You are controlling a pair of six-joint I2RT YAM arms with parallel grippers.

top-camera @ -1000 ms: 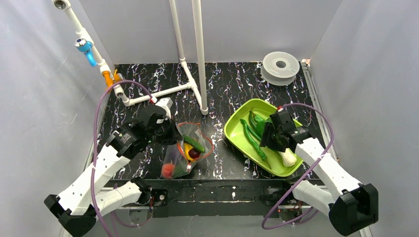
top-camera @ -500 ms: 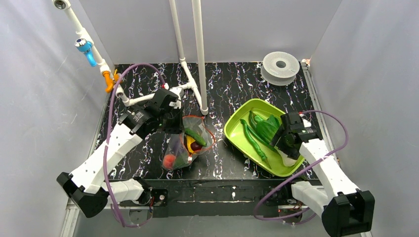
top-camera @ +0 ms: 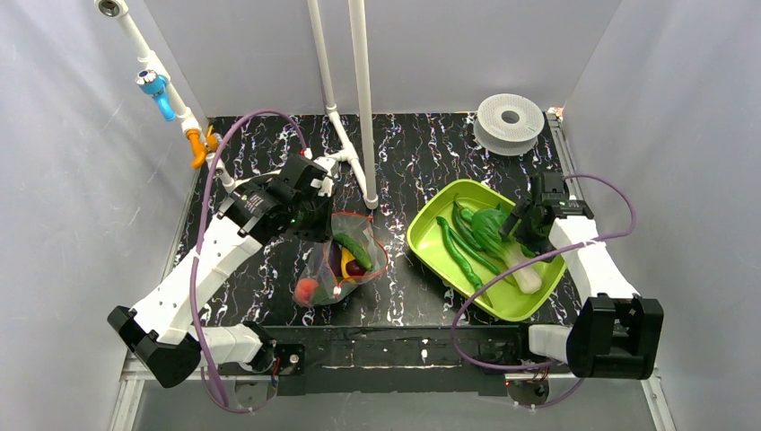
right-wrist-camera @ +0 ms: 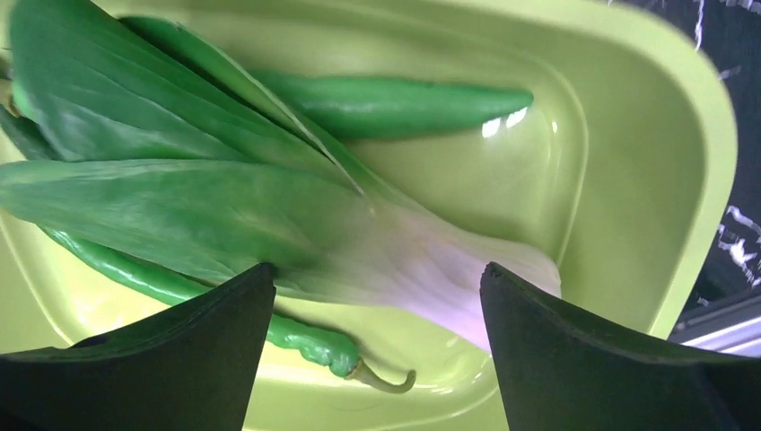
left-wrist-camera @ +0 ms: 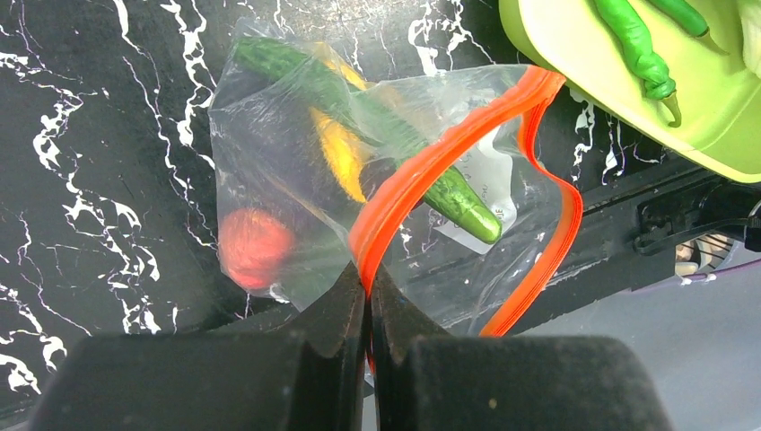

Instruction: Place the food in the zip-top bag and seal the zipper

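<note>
Two grippers are showing from above. The left gripper is hanging just left of the tray and pinching the far edge of the bag. The right gripper is hovering over the tray's right half, above a bok choy. The bag is hanging just left of the tray, apart from it, with its zipper gaping in a loop toward the tray.

From the left wrist, the jaws are pressing tight on one side of the zipper, while the other side is bowing out toward the tray. A tomato, a yellow piece and a dark eggplant are lying inside the bag. A cucumber is poking its tip through the mouth.

From the right wrist, the fingers are standing wide apart, straddling the bok choy's white stem and gripping nothing. Several peppers are lying in the tray beside the bok choy.
</note>
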